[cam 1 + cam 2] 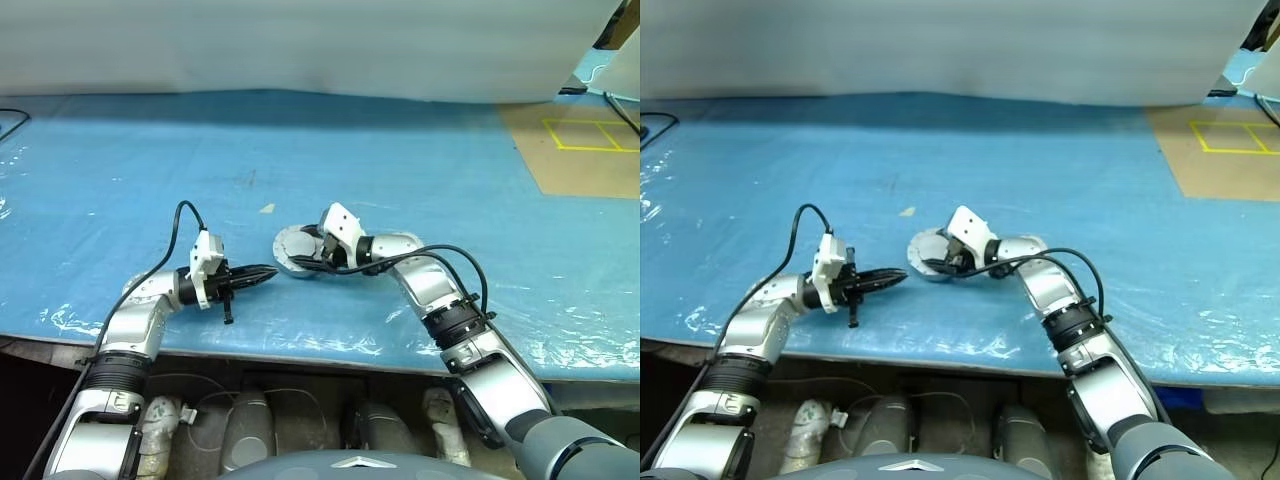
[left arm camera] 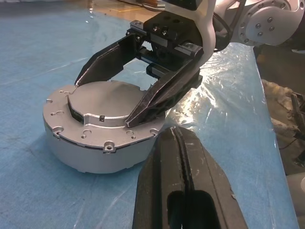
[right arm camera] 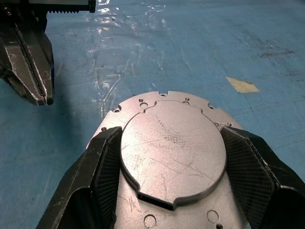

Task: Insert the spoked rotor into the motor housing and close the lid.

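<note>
The right hand (image 3: 164,176) stands partly open, its two black fingers (image 2: 159,95) straddling the raised round lid (image 3: 171,152) on top of the motor housing (image 2: 95,138). The pads lie at the lid's two sides; whether they press on it I cannot tell. The housing sits flat on the blue plastic sheet (image 1: 400,150) covering the counter, close to the near edge, with the lid seated on it and a flange of small screw holes around the rim. What lies under the lid is hidden.

The left hand (image 1: 262,275) is closed tight on nothing, its fingertips together and pointing level toward the housing from just beside it, not touching it.

A small pale scrap (image 1: 267,209) lies on the sheet a little beyond the housing. Farther off to the right, a brown board (image 1: 585,150) with yellow tape lines rests on the counter. A pale wall (image 1: 300,40) closes the back. The sheet beyond the housing and to both sides of the arms is open room.
</note>
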Controlling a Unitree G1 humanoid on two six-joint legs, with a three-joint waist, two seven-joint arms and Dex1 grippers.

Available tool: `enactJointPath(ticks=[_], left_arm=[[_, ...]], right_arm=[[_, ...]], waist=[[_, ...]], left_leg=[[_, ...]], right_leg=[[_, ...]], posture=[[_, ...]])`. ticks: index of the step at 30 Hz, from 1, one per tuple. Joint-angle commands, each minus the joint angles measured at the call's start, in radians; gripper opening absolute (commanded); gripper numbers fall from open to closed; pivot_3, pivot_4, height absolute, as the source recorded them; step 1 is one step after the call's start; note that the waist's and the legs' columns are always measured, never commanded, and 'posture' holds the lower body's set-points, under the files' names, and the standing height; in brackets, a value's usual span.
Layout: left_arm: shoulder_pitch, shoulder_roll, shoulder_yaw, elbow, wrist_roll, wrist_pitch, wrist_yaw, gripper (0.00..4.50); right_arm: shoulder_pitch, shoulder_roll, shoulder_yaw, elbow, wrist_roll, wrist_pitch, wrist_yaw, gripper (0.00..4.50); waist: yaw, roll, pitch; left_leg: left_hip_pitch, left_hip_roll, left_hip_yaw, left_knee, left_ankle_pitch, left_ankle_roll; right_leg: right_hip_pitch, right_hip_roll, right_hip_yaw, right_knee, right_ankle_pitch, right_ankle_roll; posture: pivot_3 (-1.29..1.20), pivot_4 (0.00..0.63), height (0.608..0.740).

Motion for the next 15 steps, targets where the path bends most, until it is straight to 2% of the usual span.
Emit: enactJointPath(ticks=[1,5,10,12,15], left_arm=[[-0.005,0.000,0.004,-0.024,-0.009,-0.005,0.005,0.00],[-0.008,-0.002,0.003,-0.019,-0.008,-0.007,0.009,0.00],[-0.005,-0.005,0.003,-0.017,-0.006,-0.011,0.009,0.00],[-0.005,-0.006,0.002,-0.018,-0.006,-0.010,0.010,0.00],[-0.005,-0.006,0.001,-0.018,-0.005,-0.010,0.009,0.00]], right_arm=[[-0.020,-0.005,-0.016,-0.014,0.000,0.034,-0.007,2.92],[-0.066,0.043,-0.123,-0.054,0.139,0.227,-0.012,2.92],[-0.104,0.071,-0.193,-0.072,0.217,0.357,-0.040,2.92],[-0.104,0.067,-0.189,-0.082,0.217,0.365,-0.038,2.92],[-0.070,0.016,-0.100,-0.140,0.134,0.263,-0.006,2.92]], waist=[[0.000,0.000,0.000],[0.001,0.000,0.000],[0.001,0.000,0.002],[0.001,0.000,0.002],[0.002,0.000,0.002]], left_leg=[[0.000,0.000,0.000,0.000,0.000,0.000],[0.000,0.000,0.000,0.001,0.000,0.000],[-0.002,0.000,0.000,0.001,0.000,0.000],[-0.004,0.000,0.000,0.001,0.000,0.000],[-0.010,-0.001,-0.001,0.003,0.000,0.000]], right_leg=[[0.000,0.000,0.000,0.000,0.000,0.000],[0.000,0.000,0.000,0.001,0.000,0.000],[-0.002,0.000,0.000,0.002,0.000,0.000],[-0.005,0.000,0.000,0.002,0.000,0.000],[-0.011,0.002,0.000,0.003,0.000,0.000]], posture=[[0.00,0.150,0.740],[0.00,0.150,0.740],[0.00,0.150,0.740],[0.00,0.150,0.740],[0.00,0.150,0.740]])
